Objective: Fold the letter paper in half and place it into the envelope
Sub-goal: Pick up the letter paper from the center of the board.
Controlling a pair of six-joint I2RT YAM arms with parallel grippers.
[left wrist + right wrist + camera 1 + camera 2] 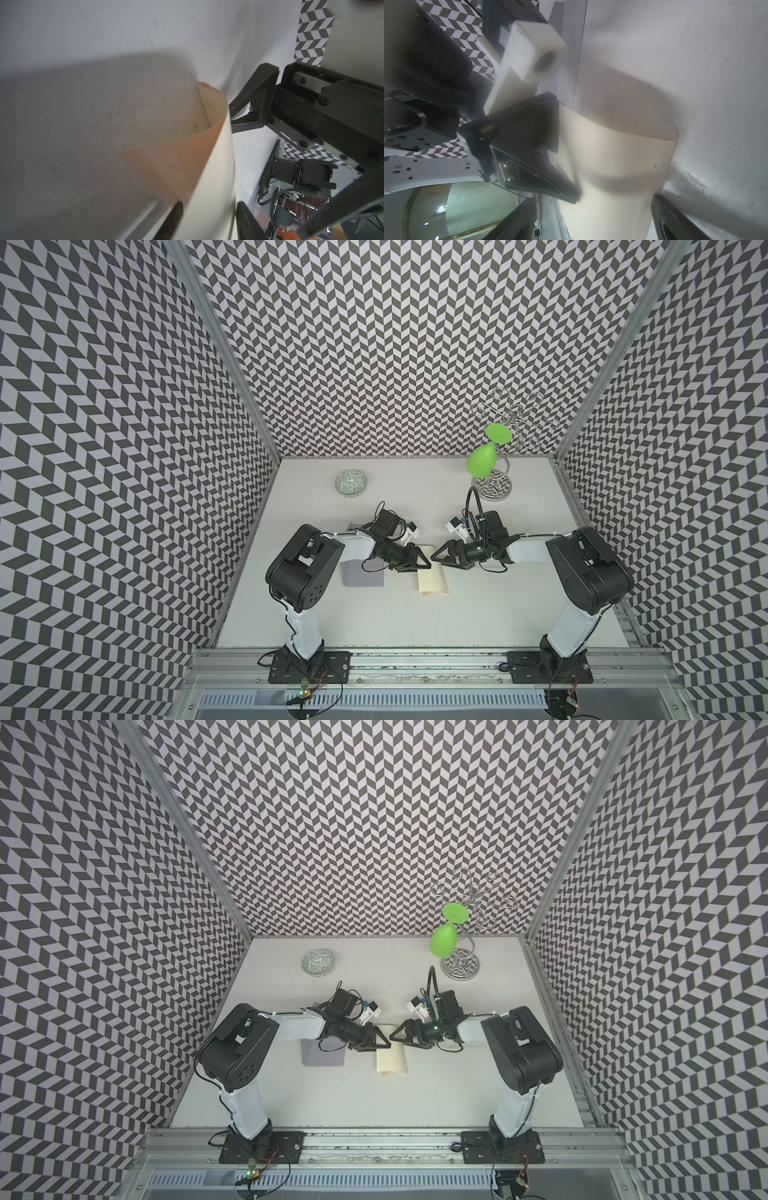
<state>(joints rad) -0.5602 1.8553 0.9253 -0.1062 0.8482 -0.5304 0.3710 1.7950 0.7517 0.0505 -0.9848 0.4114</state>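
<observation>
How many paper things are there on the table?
2. The cream letter paper, curled over, lies near the centre. The grey envelope lies flat beside it, partly under the left arm. Others may be hidden under the arms.

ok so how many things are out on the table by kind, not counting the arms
paper pieces: 2, the letter paper and the envelope
dish: 1
green glass: 1
wire rack: 1
total: 5
</observation>
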